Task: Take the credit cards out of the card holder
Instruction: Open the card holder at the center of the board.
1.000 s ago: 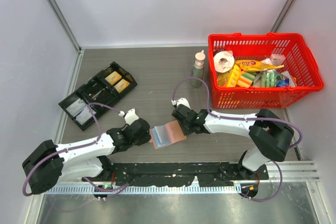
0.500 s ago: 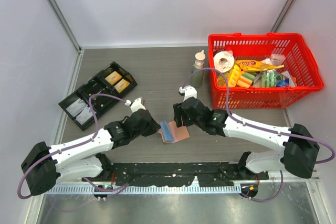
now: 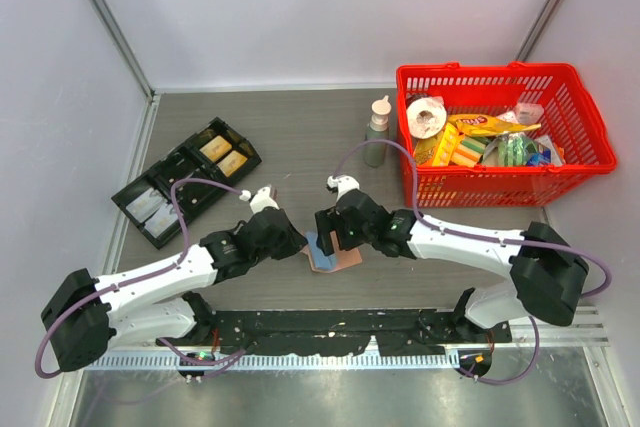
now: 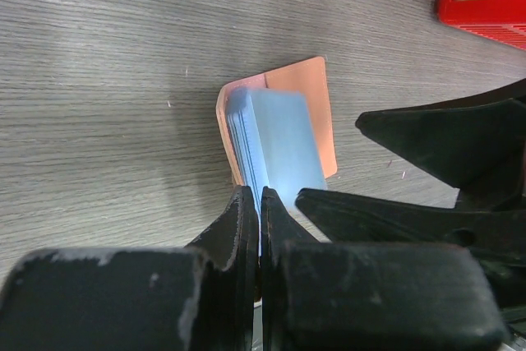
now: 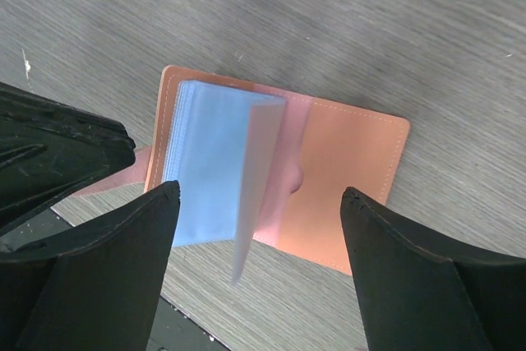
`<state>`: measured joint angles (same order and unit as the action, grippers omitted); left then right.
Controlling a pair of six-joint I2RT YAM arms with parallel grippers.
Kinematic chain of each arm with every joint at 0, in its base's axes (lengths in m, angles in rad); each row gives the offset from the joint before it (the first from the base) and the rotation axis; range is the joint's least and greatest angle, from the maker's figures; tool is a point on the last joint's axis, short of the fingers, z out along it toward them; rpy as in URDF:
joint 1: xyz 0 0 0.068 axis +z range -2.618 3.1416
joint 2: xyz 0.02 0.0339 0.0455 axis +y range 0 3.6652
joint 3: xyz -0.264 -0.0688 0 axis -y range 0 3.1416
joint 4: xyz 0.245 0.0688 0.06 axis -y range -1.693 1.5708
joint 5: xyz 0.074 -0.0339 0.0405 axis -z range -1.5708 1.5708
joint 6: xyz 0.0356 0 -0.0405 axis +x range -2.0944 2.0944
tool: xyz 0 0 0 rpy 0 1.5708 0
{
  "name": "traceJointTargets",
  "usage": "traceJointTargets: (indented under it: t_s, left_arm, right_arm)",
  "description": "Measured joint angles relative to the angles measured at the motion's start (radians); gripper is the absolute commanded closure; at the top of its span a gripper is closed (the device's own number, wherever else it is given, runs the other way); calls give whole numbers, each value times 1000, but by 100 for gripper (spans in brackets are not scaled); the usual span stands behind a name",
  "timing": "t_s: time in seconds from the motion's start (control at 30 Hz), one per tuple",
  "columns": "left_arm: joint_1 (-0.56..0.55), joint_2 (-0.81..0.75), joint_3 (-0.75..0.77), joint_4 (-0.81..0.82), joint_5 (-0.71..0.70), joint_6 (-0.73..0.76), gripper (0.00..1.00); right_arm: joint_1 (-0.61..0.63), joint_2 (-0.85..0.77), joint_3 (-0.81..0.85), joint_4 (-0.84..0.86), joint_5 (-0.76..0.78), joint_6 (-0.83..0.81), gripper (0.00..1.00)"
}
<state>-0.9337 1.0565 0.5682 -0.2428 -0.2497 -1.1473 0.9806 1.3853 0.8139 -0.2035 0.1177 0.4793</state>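
My left jaws [image 4: 260,200] are pressed almost together, pinching the pink edge of the holder's cover beside the pale blue-grey credit cards [image 4: 279,133]. I cannot tell card from sleeve in that stack. It fans up from the card holder [image 4: 308,88], which lies open on the bench [image 3: 300,137] at twelve o'clock from my left wrist.

My right jaws [image 5: 259,195] are spread wide and hover over the open holder, one finger at nine o'clock of it and the other at three, apparently touching nothing.

I see no card loose on the bench, so I judge this the first pull. Next my right jaws should close on one thin edge alone and draw it straight out of its pocket, while my left grip keeps the holder from lifting.
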Motion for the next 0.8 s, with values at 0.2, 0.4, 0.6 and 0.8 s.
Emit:
traceJointTargets:
  t_s: [0.2, 0.4, 0.6, 0.8]
  left_arm:
    - [0, 0, 0, 0, 0, 0, 100]
    - [0, 0, 0, 0, 0, -1, 100]
    - [0, -1, -8, 1, 0, -1, 100]
    - [0, -31, -37, -6, -10, -5, 100]
  right_arm:
    - [0, 23, -12, 27, -45, 11, 15]
    - [0, 66, -12, 57, -78, 23, 15]
    - [0, 88, -19, 68, -90, 27, 16]
    - [-1, 85, -28, 43, -37, 26, 20]
